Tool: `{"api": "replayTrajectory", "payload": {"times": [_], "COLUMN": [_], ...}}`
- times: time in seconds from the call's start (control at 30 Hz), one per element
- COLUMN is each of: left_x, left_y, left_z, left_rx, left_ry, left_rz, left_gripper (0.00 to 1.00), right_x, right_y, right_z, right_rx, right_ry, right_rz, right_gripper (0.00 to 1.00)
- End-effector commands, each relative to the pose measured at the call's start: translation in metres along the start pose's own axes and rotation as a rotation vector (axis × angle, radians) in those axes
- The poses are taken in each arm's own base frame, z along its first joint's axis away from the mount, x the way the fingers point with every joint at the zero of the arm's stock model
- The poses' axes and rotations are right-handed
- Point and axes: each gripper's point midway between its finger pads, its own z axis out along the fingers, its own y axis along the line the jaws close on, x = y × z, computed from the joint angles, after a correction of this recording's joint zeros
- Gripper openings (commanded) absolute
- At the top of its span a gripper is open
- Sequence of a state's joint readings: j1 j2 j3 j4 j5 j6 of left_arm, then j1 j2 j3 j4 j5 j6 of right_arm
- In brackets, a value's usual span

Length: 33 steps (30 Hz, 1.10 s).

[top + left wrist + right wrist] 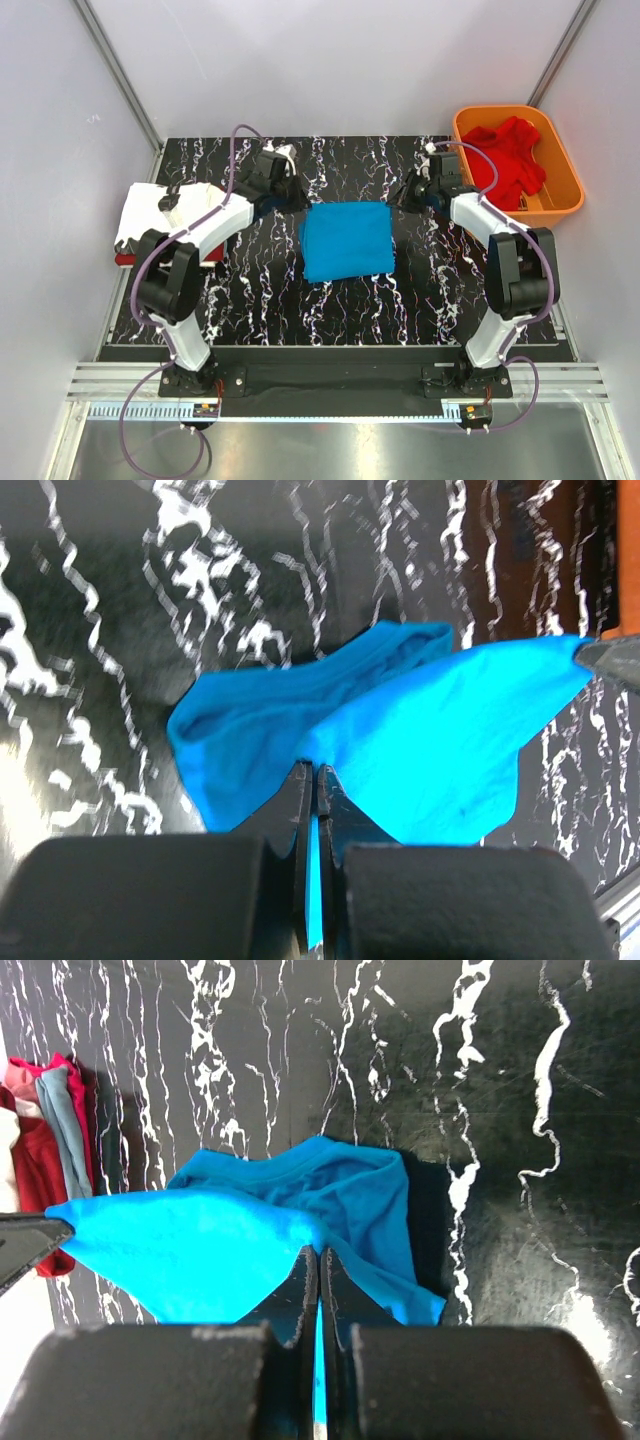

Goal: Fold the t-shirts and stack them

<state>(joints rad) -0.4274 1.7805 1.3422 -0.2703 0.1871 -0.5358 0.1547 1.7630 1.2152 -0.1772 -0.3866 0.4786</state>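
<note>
At the left edge of the desk (pixel 260 290), a folded white t-shirt (pixel 165 210) with black marks. Lies on top of a dark red t-shirt (pixel 125 259), with a strip of the red peeking out on the near side. Both well apart from the claws.

Next, the left claw (pixel 315 772), out over the far half of the desk. Shut tight on the blue t-shirt (pixel 347 240), with a thin bit of blue cloth pinched between the two black fingers. Grips it at the far left corner of the cloth. Holds that corner up a little, with the rest sloping down to the desk.

In the middle of the desk, the blue t-shirt itself. Folded into a neat, almost square shape. Lies mostly flat, with the far edge pulled up between the two claws and a soft roll of cloth bunched behind it.

Then the right claw (pixel 318 1252), also over the far half of the desk. Shut tight as well, gripping the far right corner of the same blue cloth.

Last, on the far right corner of the desk, an orange basket (pixel 500 110). Holds a bright red t-shirt (pixel 505 155), all crumpled, not folded.
</note>
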Motion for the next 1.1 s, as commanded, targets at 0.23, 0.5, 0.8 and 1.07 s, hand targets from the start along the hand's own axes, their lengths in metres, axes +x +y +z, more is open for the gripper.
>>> {"api": "replayTrajectory", "payload": {"times": [0.23, 0.5, 0.8, 1.07], "left_x": [0.010, 0.018, 0.027, 0.041], "left_y": [0.036, 0.068, 0.076, 0.077], "left_z": [0.003, 0.034, 0.013, -0.025], "left_rx": [-0.097, -0.167, -0.198, -0.191], "left_ry": [-0.019, 0.020, 0.001, -0.043], "left_rz": [-0.065, -0.100, -0.090, -0.076], "left_gripper": [0.00, 0.35, 0.69, 0.77], "right_x": [-0.014, -0.015, 0.008, 0.062], "right_y": [0.017, 0.000, -0.009, -0.022], "right_z": [0.030, 0.059, 0.031, 0.037], "right_rx": [-0.036, 0.023, 0.045, 0.059], "right_ry": [0.042, 0.068, 0.062, 0.148], "right_rz": [-0.041, -0.028, -0.069, -0.056], "right_gripper": [0.00, 0.45, 0.73, 0.72]}}
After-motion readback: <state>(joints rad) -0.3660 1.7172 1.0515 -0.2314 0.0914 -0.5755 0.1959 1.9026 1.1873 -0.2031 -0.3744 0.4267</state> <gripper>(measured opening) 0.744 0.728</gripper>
